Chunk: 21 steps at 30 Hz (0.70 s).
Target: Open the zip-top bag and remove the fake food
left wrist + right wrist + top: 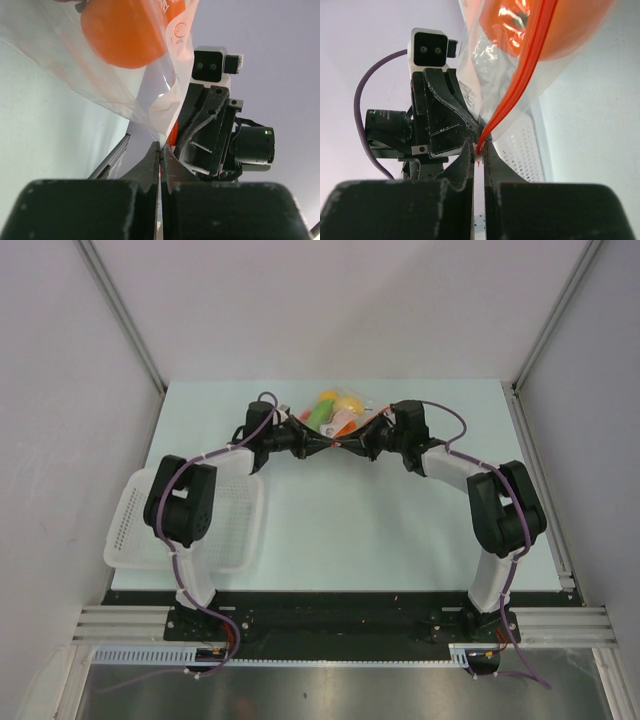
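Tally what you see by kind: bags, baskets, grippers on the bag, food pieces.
zip-top bag: 1
white mesh basket: 1
left gripper and right gripper, both shut on the bag: 2
fake food: several inside the bag, too bunched to count
Total counted: 4

Tally by kind

One small clear plastic zip-top bag (pixel 362 412) with a red-orange strip; one white plastic mesh basket (pixel 130 525); perhaps four small coloured plastic fake food pieces (pixel 322 412), too bunched for a sure count.
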Available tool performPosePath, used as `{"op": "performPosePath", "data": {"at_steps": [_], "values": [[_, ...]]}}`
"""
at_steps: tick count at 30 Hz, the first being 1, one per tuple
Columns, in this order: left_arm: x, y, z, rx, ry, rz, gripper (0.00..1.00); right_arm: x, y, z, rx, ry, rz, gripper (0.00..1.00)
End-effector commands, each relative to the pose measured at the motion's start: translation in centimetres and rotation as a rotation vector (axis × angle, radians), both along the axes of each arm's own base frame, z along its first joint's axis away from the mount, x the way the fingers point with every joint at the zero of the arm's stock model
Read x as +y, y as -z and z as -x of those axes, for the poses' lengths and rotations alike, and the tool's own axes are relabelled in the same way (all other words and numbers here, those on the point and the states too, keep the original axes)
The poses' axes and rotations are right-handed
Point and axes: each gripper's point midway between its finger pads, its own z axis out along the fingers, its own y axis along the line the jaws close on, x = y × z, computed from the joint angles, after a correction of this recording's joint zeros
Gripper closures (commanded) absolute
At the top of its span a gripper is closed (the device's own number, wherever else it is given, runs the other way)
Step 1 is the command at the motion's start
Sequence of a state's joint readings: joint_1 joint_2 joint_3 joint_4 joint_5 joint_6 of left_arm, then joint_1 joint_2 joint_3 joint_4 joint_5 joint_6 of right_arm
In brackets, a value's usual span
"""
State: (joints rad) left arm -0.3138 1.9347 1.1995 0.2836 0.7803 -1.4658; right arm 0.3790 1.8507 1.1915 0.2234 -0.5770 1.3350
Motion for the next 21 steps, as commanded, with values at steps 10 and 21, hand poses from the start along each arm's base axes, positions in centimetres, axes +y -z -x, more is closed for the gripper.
{"op": "performPosePath", "data": {"at_steps": [10,21], "values": [[1.2,-4.4,1.8,-0.13,0.033,0.076,1.0,-4.6,-0.7,-3.0,-0.085,0.08,0.045,1.0],[3.7,-5.5,2.1,-0.178,0.022,0.009,1.0,-12.1,1.6,-6.4,-0.085,0.191,0.092,1.0]]}}
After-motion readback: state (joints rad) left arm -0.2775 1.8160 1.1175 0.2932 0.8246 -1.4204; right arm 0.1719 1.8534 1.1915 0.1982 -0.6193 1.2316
